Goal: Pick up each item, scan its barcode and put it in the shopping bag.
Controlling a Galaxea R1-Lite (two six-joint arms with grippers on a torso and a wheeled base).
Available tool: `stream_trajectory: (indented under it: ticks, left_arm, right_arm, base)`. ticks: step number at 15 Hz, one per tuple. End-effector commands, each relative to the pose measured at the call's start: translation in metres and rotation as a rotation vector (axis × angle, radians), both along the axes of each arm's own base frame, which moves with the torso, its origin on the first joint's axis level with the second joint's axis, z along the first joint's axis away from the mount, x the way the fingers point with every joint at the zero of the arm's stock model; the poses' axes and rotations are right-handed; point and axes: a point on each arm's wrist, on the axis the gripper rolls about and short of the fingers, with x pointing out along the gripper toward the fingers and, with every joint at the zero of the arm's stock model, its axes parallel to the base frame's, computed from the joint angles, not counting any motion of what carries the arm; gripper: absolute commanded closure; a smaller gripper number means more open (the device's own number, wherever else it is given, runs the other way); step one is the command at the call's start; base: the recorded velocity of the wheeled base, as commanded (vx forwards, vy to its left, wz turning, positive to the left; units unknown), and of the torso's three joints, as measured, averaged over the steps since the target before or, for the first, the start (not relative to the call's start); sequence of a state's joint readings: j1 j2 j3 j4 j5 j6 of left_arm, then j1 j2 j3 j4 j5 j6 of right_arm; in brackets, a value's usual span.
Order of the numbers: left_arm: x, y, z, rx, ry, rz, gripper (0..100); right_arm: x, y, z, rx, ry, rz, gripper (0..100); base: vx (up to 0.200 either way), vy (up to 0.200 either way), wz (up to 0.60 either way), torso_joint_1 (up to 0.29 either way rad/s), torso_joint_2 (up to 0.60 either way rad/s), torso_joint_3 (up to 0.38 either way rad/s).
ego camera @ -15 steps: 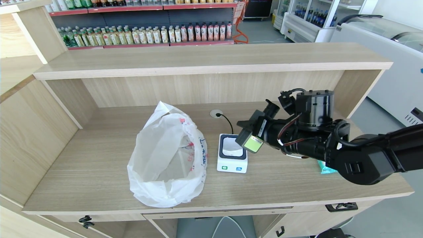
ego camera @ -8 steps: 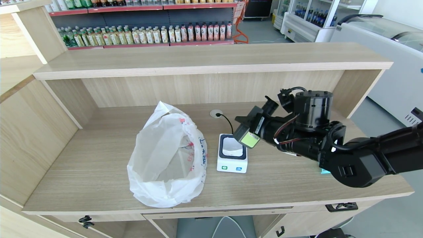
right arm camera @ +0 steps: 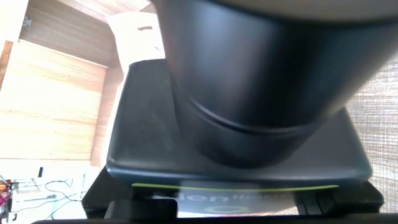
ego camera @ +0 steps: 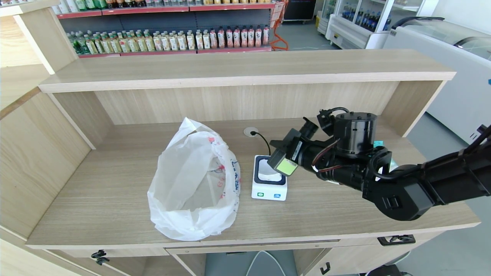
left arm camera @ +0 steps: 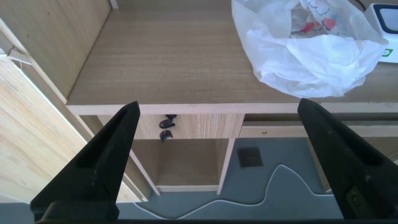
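My right gripper (ego camera: 283,161) is shut on a small dark item with a green end face (ego camera: 286,167). It holds the item tilted just above the right edge of the white barcode scanner (ego camera: 269,187). In the right wrist view the dark item (right arm camera: 249,93) is pressed close to the lens. The white plastic shopping bag (ego camera: 191,180) lies open-mouthed on the counter left of the scanner. My left gripper (left arm camera: 217,168) hangs open in front of the counter's front edge, below the bag (left arm camera: 311,43), with nothing between its fingers (left arm camera: 93,174).
A teal packet (ego camera: 378,143) lies on the wooden counter (ego camera: 115,191) behind my right arm. A black cable (ego camera: 262,140) runs from the scanner to a hole at the back. A raised shelf and side walls enclose the counter.
My right arm has shifted the dark item slightly leftward, still over the scanner's right edge. The teal packet now shows behind the arm. The bag and scanner stayed put.
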State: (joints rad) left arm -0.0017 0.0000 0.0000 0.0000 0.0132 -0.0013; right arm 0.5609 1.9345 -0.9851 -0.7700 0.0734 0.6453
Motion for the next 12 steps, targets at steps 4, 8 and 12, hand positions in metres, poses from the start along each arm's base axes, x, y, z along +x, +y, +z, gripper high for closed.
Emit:
stream_trajectory:
  ticks: [4,8,12]
  left_arm:
    - [0.0001,0.0,0.0,0.0,0.002,0.001,0]
    - [0.0001,0.0,0.0,0.0,0.002,0.001,0]
    - [0.0001,0.0,0.0,0.0,0.002,0.001,0]
  right_arm:
    - [0.0024,0.0012,-0.0031,-0.004,0.006,0.004,100]
    - [0.0029,0.0002,-0.0031,-0.002,0.008,0.002,100]
    - [0.0028,-0.0024,0.0028,-0.006,-0.003,0.002,100]
  base:
    - [0.0,0.0,0.0,0.0,0.0,0.0]
    - [0.0,0.0,0.0,0.0,0.0,0.0]
    - [0.0,0.0,0.0,0.0,0.0,0.0]
